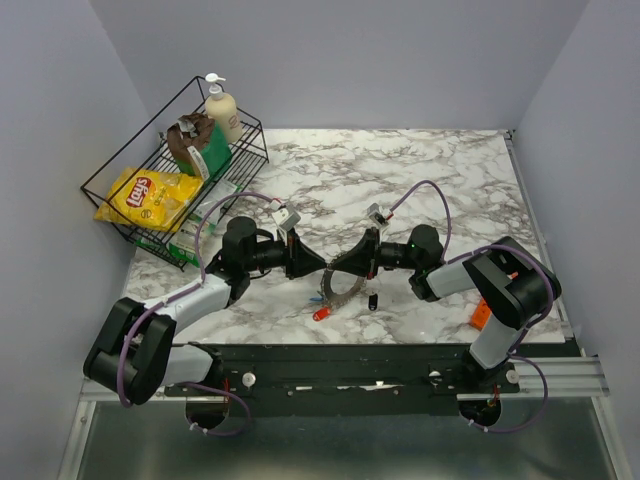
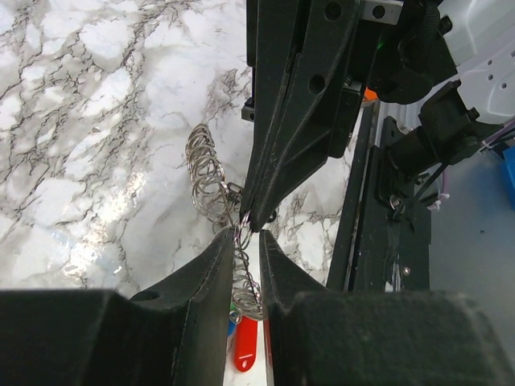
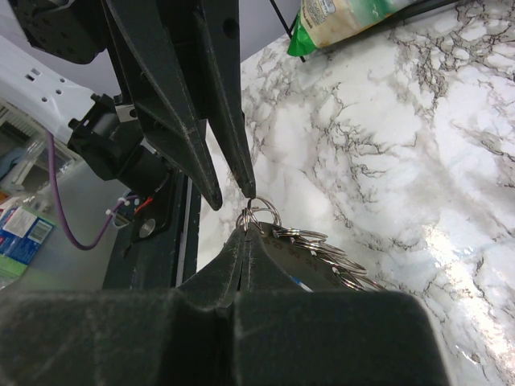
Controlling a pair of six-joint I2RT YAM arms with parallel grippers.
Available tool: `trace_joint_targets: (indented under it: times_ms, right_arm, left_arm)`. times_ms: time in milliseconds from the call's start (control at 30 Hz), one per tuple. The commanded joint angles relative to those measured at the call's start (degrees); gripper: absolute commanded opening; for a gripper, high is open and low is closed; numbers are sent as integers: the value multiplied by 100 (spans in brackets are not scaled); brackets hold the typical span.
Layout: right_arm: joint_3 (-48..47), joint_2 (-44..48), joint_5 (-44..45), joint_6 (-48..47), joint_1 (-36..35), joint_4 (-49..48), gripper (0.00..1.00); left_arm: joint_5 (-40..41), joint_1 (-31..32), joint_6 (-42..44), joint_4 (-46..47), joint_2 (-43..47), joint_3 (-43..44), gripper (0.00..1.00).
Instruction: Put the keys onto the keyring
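Pinching the keyring point(image 2: 211, 181), your right end effector point(image 3: 245, 233) fully closed; left end effector point(image 2: 246, 241) slightly open, straddling it

My left arm point(image 1: 190, 300) reaches toward 3 o'clock and my right arm point(image 1: 470, 275) toward 9 o'clock, so the fingertips nearly meet. I see the right gripper point(image 3: 245, 227) pinched closed on the keyring point(image 2: 211, 181). The left gripper point(image 2: 245, 238) has its jaws narrowly apart.
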State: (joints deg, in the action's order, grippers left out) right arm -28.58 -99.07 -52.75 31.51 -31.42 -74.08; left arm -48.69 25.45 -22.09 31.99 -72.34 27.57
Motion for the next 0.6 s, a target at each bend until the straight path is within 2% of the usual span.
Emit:
trace_joint_targets:
  times_ms: [0,133,333,433,567]
  right_arm:
    - [-43,72,28,-4,-13,-1908,1]
    - [-34,80,19,-4,-13,-1899,1]
    - [-60,63,2,13,-13,-1882,1]
    - [-69,45,-7,31,-22,-1882,1]
    - [-78,28,-16,40,-13,-1882,1]
  left_arm:
    - [-158,-32,125,36,-140,-15,29]
    - [-98,-49,143,-35,43,-24,30]
    - [-18,-40,73,-114,439,-6,42]
    - [-9,-40,38,-166,545,-15,42]
    - [-53,-40,-24,-114,484,-68,37]
